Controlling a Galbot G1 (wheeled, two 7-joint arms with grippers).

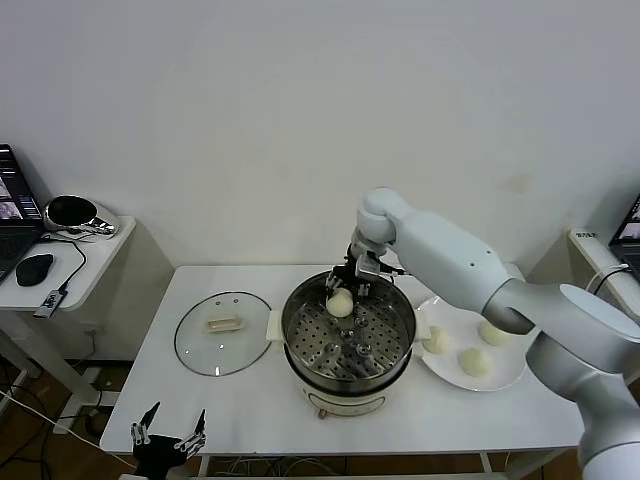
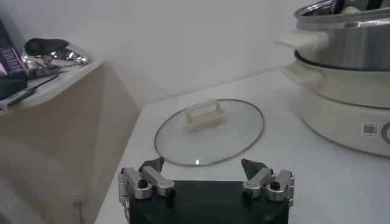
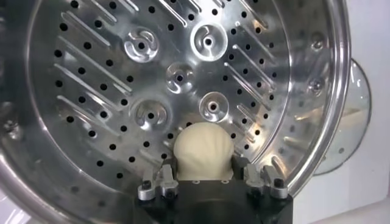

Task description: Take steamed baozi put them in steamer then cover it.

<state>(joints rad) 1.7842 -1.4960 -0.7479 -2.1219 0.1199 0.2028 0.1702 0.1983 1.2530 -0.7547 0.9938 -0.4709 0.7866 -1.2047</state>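
At the far left of the head view a side table (image 1: pixel 95 262) carries a laptop (image 1: pixel 12 215), a black mouse (image 1: pixel 34 268) and a shiny rounded object (image 1: pixel 72 213); it stands apart from the white work table (image 1: pixel 250 400), with floor showing between them. At the lower left of the frame, off the work table's front edge, the left gripper (image 1: pixel 168 432) hangs idle with its fingers spread wide and nothing between them. Just above it in the frame the cover (image 1: pixel 222 333) lies flat on the table, handle up, its rim close to the steamer's left handle. Bare tabletop lies in front of the cover, out to the table's left and front edges.

In the centre sits the steamer (image 1: pixel 348 345), open, its perforated tray showing. The right gripper (image 1: pixel 343 298) reaches down over the back rim, which stands close behind its fingers. One steamed baozi (image 1: pixel 340 303) sits between its fingers at the back of the tray. In the right wrist view the bun (image 3: pixel 203 151) fills the gap between the two fingers (image 3: pixel 159 181); whether they are pressing it or have let go cannot be told. The rest of the tray is bare metal.

To the right, a white plate (image 1: pixel 505 378) holds three more buns (image 1: pixel 474 362), touching the steamer's right side. The right arm crosses above the plate. Behind it at the frame's right edge is another stand (image 1: pixel 600 255).
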